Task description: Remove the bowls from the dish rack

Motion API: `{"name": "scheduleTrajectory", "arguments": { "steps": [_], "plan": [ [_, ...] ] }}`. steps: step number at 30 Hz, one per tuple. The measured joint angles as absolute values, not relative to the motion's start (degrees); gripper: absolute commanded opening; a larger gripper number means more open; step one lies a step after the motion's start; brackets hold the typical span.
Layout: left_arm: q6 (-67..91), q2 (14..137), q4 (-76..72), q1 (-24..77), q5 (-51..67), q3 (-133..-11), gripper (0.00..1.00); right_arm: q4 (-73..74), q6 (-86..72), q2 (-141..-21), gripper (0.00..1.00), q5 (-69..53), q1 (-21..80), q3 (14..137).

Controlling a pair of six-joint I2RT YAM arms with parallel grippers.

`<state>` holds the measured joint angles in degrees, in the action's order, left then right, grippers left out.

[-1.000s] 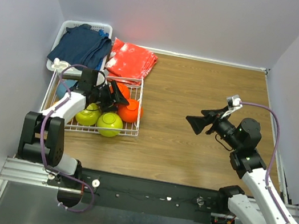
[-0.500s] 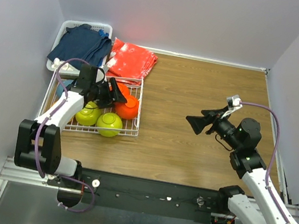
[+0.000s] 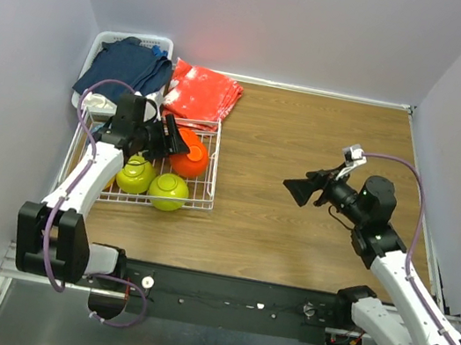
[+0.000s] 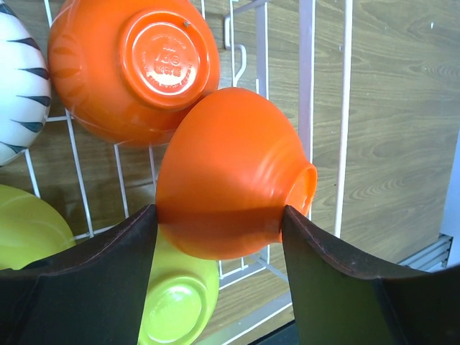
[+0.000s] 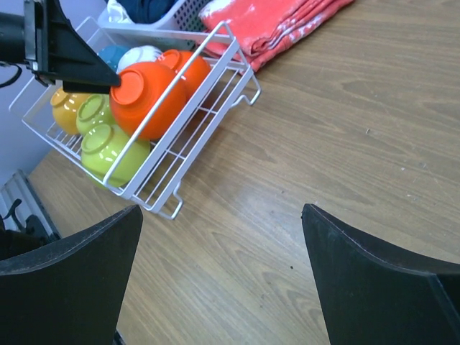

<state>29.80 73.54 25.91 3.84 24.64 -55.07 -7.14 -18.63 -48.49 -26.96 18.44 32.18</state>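
The white wire dish rack (image 3: 191, 205) stands at the left of the table and also shows in the right wrist view (image 5: 215, 72). My left gripper (image 3: 170, 138) is shut on a red-orange bowl (image 4: 230, 172), holding it tilted above the rack's right side (image 5: 144, 97). Under and beside it in the rack lie another red-orange bowl (image 4: 129, 65), a white ribbed bowl (image 4: 18, 79), two lime green bowls (image 4: 180, 302) (image 4: 29, 230), a yellow-orange bowl (image 5: 65, 104) and a blue bowl (image 5: 111, 56). My right gripper (image 3: 295, 188) is open and empty over the bare table, right of the rack.
A white plastic basket of dark blue clothes (image 3: 129, 65) stands behind the rack. A folded red cloth (image 3: 202, 92) lies beside it, touching the rack's far right corner. Grey walls close the left, back and right sides.
My left gripper has moved up and back-left with the red-orange bowl in it, raising it off the other bowls. My right gripper has shifted slightly left.
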Motion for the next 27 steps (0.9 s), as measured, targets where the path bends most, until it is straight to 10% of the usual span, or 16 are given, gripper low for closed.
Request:
{"name": "scheduleTrajectory", "arguments": {
  "steps": [27],
  "plan": [
    [21.26, 66.76, 23.33, 10.83, 26.15, -60.38, 0.34, -6.79, -23.68, -58.41, 1.00, -40.36, 18.44, 40.86]
  ]
}}
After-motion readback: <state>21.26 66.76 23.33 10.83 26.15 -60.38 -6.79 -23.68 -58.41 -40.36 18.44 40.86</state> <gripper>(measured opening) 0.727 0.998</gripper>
